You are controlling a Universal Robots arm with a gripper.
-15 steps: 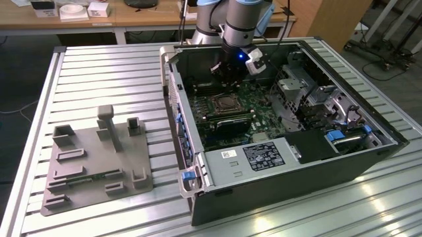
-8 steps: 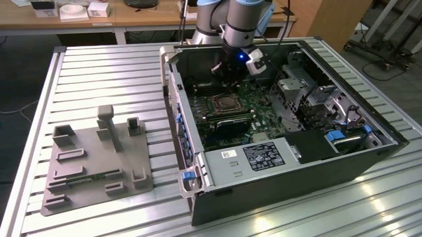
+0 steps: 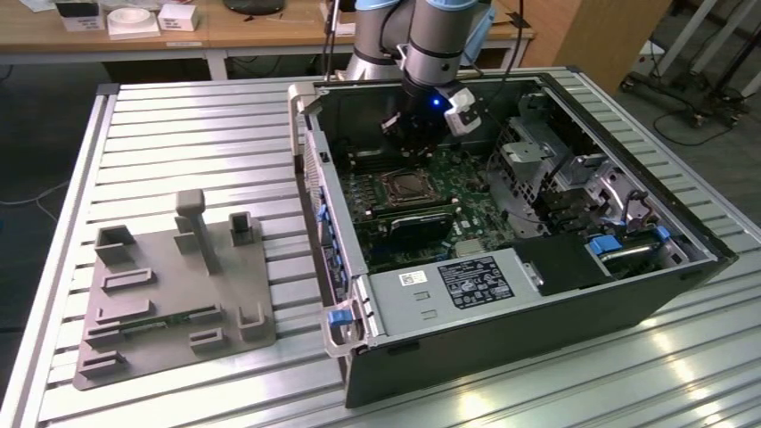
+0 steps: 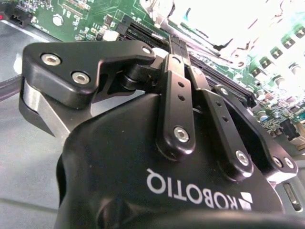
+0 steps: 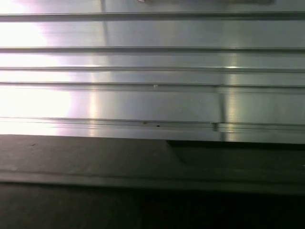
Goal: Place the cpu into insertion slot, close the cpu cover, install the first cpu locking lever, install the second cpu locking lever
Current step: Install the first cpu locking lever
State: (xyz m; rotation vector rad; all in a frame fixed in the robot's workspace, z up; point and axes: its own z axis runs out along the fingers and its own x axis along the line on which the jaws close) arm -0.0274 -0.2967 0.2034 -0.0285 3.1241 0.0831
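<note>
A ribbed aluminium worktop (image 3: pixel 178 134) carries an open computer case (image 3: pixel 535 330). In the exterior view the insertion slot (image 3: pixel 408 189) is seen, silver-rimmed, on the green board (image 3: pixel 470 174), and the tool (image 3: pixel 411 134) is hung over the board near it. The tool is shut, with nothing in it. Long black memory slots (image 4: pixel 143 31) past the tool are shown in the second wrist view, and worktop ribs in the first wrist view.
</note>
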